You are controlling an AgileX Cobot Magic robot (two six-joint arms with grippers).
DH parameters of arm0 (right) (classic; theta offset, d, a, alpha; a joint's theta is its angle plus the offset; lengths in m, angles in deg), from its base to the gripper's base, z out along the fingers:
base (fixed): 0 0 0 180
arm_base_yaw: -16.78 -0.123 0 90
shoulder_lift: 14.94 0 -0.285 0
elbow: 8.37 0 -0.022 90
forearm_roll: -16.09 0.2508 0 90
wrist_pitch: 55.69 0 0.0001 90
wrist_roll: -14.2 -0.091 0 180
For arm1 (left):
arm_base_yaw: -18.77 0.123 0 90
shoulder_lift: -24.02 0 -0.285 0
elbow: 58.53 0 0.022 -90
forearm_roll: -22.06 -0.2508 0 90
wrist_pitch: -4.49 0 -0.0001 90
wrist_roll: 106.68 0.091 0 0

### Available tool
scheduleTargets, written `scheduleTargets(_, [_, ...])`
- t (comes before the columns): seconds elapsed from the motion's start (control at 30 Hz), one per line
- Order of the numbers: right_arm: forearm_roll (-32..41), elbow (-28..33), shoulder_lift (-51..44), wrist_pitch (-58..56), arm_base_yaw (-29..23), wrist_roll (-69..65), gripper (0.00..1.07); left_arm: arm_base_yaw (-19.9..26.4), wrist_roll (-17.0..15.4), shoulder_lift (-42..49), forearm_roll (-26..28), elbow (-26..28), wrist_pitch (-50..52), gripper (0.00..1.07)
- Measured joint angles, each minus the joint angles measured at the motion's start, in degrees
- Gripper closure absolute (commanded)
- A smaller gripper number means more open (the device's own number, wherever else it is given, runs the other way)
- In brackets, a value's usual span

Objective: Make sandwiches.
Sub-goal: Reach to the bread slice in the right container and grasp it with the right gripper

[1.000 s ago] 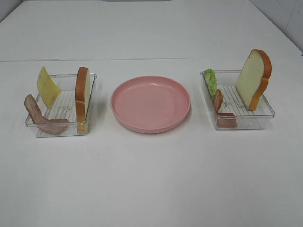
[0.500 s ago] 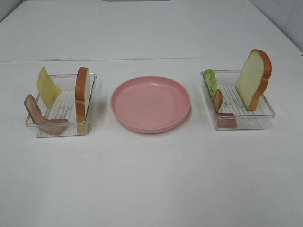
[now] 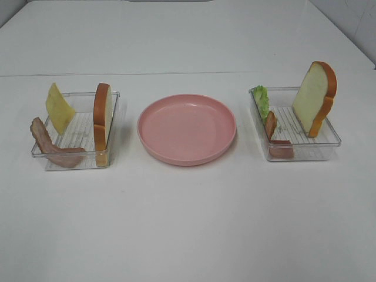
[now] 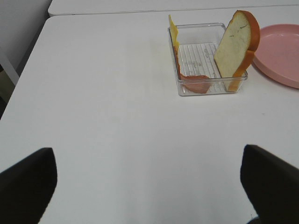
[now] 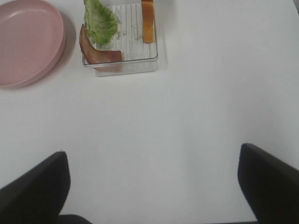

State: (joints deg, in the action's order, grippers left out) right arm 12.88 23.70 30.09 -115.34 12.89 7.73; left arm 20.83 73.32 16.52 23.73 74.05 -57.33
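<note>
Basically nothing has moved: left pincer (image 4: pixel 147 154) and right pincer (image 5: pixel 152 154) hang wide and empty. White orange-crusted toy bread slice (image 3: pixel 102 120), yellow cheese slice (image 3: pixel 59 108) and reddish-brown bacon strip (image 3: pixel 50 147) sit in the clear plastic tray (image 3: pixel 64 163). Round pink plate (image 3: pixel 187 154) is bare, so the sandwich looks unstarted.

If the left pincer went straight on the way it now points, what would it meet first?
Probably only the bare white table: the open left pincer tilts down toward it. The clear tray holding the bread slice sits off that line, toward the pink plate, though depth is unclear.
</note>
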Motion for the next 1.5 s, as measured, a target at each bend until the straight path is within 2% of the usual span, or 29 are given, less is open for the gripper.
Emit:
scheduleTargets(0.03, [0.00, 0.00, 0.00, 0.00, 0.00, 0.00, 0.15, 0.00, 0.00, 0.00, 0.00, 0.00, 0.00, 0.04])
scheduleTargets(0.07, [0.52, -5.79, 8.08, 0.29, 0.00, 0.00, 0.15, 0.00, 0.00, 0.00, 0.00, 0.00, 0.00, 0.04])
scheduleTargets(0.1, [0.52, -5.79, 8.08, 0.29, 0.00, 0.00, 0.15, 0.00, 0.00, 0.00, 0.00, 0.00, 0.00, 0.04])
scheduleTargets(0.13, [0.57, -10.83, 16.39, 0.34, 0.00, 0.00, 0.15, 0.00, 0.00, 0.00, 0.00, 0.00, 0.00, 0.04])
scheduleTargets(0.17, [0.57, -13.46, 20.28, 0.34, 0.00, 0.29, 0.15, 0.00, 0.00, 0.00, 0.00, 0.00, 0.00, 0.04])
scheduleTargets(0.2, [0.57, -13.46, 20.28, 0.34, 0.00, 0.29, 0.15, 0.00, 0.00, 0.00, 0.00, 0.00, 0.00, 0.04])
scheduleTargets(0.23, [0.63, -17.59, 26.93, 0.46, 0.00, 1.26, 0.15, 0.00, 0.00, 0.00, 0.00, 0.00, 0.00, 0.04])
scheduleTargets(0.27, [0.63, -17.59, 26.93, 0.46, 0.00, 1.26, 0.15, 0.00, 0.00, 0.00, 0.00, 0.00, 0.00, 0.04])
scheduleTargets(0.3, [0.69, -21.49, 33.06, 0.52, 0.00, 1.95, 0.15, 0.00, 0.00, 0.00, 0.00, 0.00, 0.00, 0.04])
scheduleTargets(0.37, [0.69, -22.92, 35.24, 0.52, 0.00, 2.06, 0.15, 0.00, 0.00, 0.00, 0.00, 0.00, 0.00, 0.04])
scheduleTargets(0.43, [0.86, -27.67, 42.17, 0.74, 0.00, 2.52, 0.15, 0.00, 0.00, 0.00, 0.00, 0.00, 0.00, 0.04])
scheduleTargets(0.47, [0.86, -27.67, 42.17, 0.74, 0.00, 2.52, 0.15, 0.00, 0.00, 0.00, 0.00, 0.00, 0.00, 0.04])
scheduleTargets(0.5, [0.86, -30.60, 45.95, 0.80, 0.00, 3.04, 0.15, 0.00, 0.00, 0.00, 0.00, 0.00, 0.00, 0.04])
scheduleTargets(0.53, [0.86, -30.60, 45.95, 0.80, 0.00, 3.04, 0.15, 0.00, 0.00, 0.00, 0.00, 0.00, 0.00, 0.04])
scheduleTargets(0.6, [0.86, -35.98, 51.57, -0.74, 0.00, 4.41, 0.15, 0.00, 0.00, 0.00, 0.00, 0.00, 0.00, 0.04])
scheduleTargets(0.63, [0.86, -35.98, 51.57, -0.74, 0.00, 4.41, 0.15, 0.00, 0.00, 0.00, 0.00, 0.00, 0.00, 0.04])
scheduleTargets(0.67, [0.86, -40.16, 55.00, -2.29, 0.00, 5.50, 0.15, 0.00, 0.00, 0.00, 0.00, 0.00, 0.00, 0.04])
scheduleTargets(0.7, [0.86, -40.16, 55.00, -2.29, 0.00, 5.50, 0.15, 0.00, 0.00, 0.00, 0.00, 0.00, 0.00, 0.04])
scheduleTargets(0.77, [0.86, -46.12, 60.45, -5.33, 0.00, 7.45, 0.15, 0.00, 0.00, 0.00, 0.00, 0.00, 0.00, 0.04])
scheduleTargets(0.8, [0.86, -46.12, 60.45, -5.33, 0.00, 7.45, 0.15, 0.00, 0.00, 0.00, 0.00, 0.00, 0.00, 0.04])
scheduleTargets(0.87, [2.29, -53.63, 66.29, -8.65, 1.09, 9.85, 0.15, 0.00, 0.00, 0.00, 0.00, 0.00, 0.00, 0.04])
scheduleTargets(0.97, [3.21, -55.29, 67.78, -9.17, 1.72, 10.71, 0.15, 0.00, 0.00, 0.00, 0.00, 0.00, 0.00, 0.04])
scheduleTargets(1.03, [5.73, -59.99, 73.05, -9.63, 5.04, 13.06, 0.15, 0.00, 0.00, 0.00, 0.00, 0.00, 0.00, 0.04])
scheduleTargets(1.27, [8.65, -61.99, 78.27, -9.80, 9.05, 14.21, 0.15, 0.00, 0.00, 0.00, 0.00, 0.00, 0.00, 0.04])
scheduleTargets(1.5, [12.83, -62.17, 81.07, -8.25, 9.63, 15.24, 0.15, 0.00, 0.00, 0.00, 0.00, 0.00, 0.00, 0.04])
